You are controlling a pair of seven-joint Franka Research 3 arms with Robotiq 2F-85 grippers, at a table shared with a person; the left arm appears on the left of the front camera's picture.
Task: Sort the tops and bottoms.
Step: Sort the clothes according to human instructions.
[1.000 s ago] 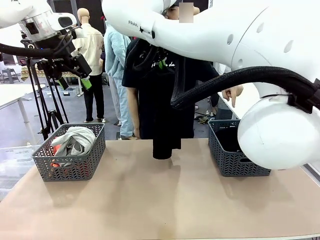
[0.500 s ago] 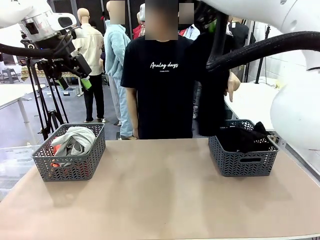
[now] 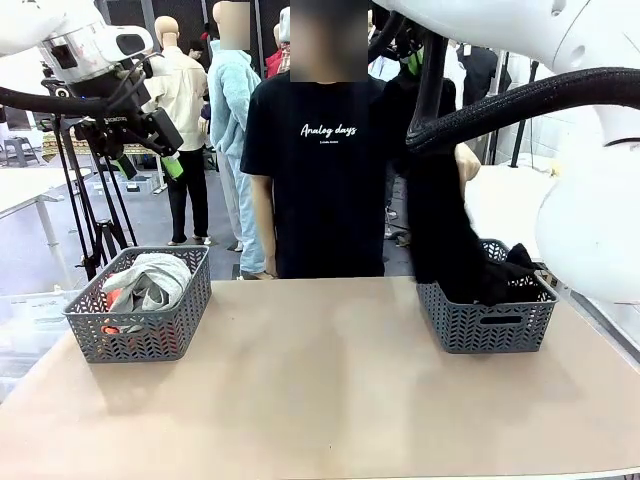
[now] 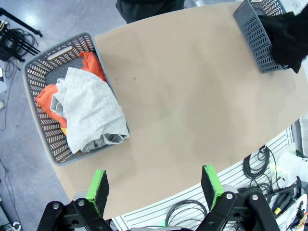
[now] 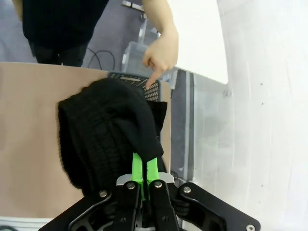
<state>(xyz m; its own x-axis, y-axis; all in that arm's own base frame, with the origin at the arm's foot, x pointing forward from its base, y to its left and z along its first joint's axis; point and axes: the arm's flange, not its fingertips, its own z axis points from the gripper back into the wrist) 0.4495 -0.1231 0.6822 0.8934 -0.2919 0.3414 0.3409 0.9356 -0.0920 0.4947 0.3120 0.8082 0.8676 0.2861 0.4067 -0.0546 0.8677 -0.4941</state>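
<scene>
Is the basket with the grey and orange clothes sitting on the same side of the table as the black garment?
No, in the front view the basket of grey and orange tops stands at the left end, while the black garment hangs over the right basket.

A tan table point(image 3: 320, 400) is seen in front of a grey floor point(image 3: 40, 250). A black tripod point(image 3: 85, 215) is stood at the left, and a white table point(image 3: 20, 190) is placed behind it.

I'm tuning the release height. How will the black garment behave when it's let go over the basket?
Probably floppy: the black garment hangs in a long limp drape from the shut right tool. It likely crumples rather than lands flat, since its lower end already bunches in the right basket. It seems light, though part may catch the rim.
</scene>
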